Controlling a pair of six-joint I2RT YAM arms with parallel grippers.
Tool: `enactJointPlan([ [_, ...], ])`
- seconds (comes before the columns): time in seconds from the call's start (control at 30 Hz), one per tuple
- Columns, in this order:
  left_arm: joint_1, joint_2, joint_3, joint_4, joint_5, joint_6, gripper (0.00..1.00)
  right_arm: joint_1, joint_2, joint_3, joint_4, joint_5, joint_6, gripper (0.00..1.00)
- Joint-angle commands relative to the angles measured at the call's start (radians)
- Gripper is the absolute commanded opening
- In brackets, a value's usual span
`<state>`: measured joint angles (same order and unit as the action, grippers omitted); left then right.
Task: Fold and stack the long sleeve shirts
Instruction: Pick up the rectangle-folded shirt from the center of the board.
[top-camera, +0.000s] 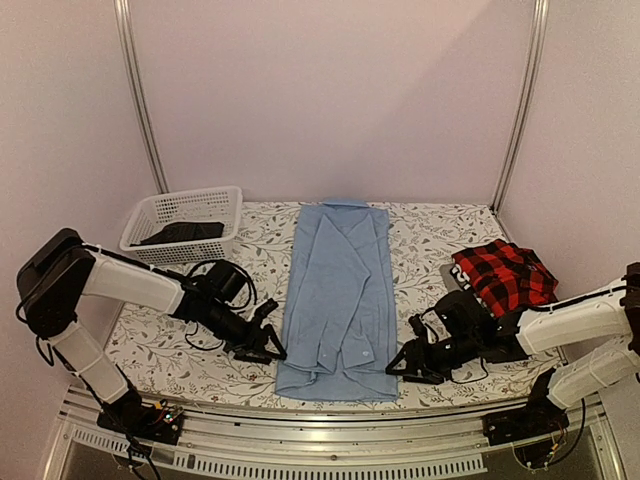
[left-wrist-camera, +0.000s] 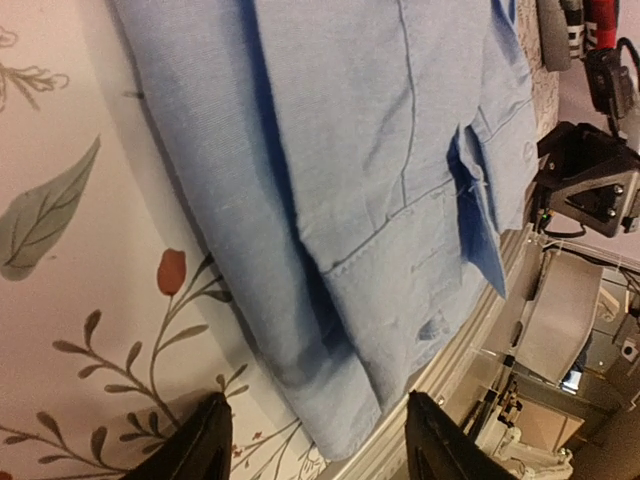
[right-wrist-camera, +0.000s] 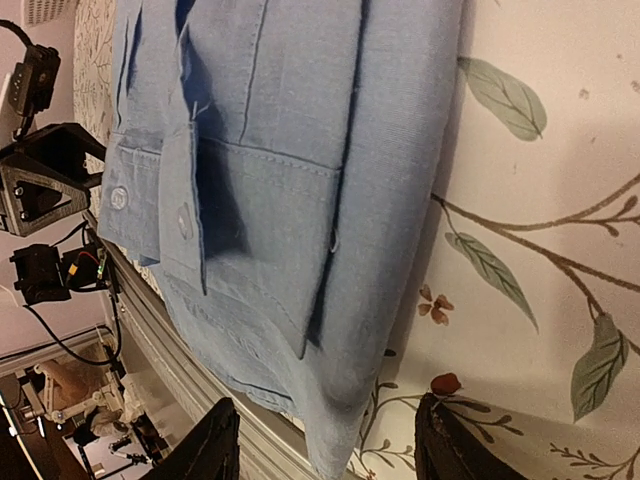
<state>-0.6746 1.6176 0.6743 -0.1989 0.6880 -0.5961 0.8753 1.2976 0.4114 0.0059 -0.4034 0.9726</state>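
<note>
At the far left corner of the floral-print table (top-camera: 170, 365) stands a white lattice basket (top-camera: 175, 254) with a dark grey garment (top-camera: 185, 232) lying inside it. In front of the basket, the left arm reaches low across the tabletop toward the middle. The left gripper (top-camera: 270, 345) sits just beside the near left corner of the light blue shirt (top-camera: 335, 290). In the left wrist view, its 2 black fingers (left-wrist-camera: 205, 445) stand apart with the shirt's hem corner lying loose between them. Table shows on the inner side of the left finger, and nothing is pinched. The blue shirt occupies the centre of the table as 1 long, narrow strip. Its collar is at the far end, its sleeves are folded inward over the body, and its hem lies close to the metal rail (top-camera: 330, 420) along the near edge. A buttoned cuff rests on top near that hem. The right gripper (top-camera: 405, 362) mirrors the left 1, low on the table at the shirt's near right corner. In the right wrist view, its 2 fingers (right-wrist-camera: 215, 440) are likewise spread, the folded edge of the cloth lies between them, and neither visibly presses it. Farther right, near the table's right edge and well apart from the blue shirt, lies the red-and-black plaid shirt (top-camera: 505, 275), folded into a compact rectangle behind the right arm.
</note>
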Motion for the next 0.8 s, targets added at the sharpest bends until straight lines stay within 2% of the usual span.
enactJointPlan([
  [0.0, -0.027, 0.04, 0.003, 0.026, -0.001, -0.009, 0.58, -0.01, 0.06, -0.029, 0.132, -0.04, 0.028, 0.58],
  [0.33, -0.076, 0.093, 0.031, 0.013, -0.004, -0.042, 0.43, -0.022, 0.099, -0.045, 0.215, -0.041, 0.056, 0.56],
  [0.77, -0.091, 0.109, 0.027, 0.043, 0.019, -0.077, 0.18, -0.027, 0.133, -0.068, 0.298, -0.037, 0.09, 0.44],
])
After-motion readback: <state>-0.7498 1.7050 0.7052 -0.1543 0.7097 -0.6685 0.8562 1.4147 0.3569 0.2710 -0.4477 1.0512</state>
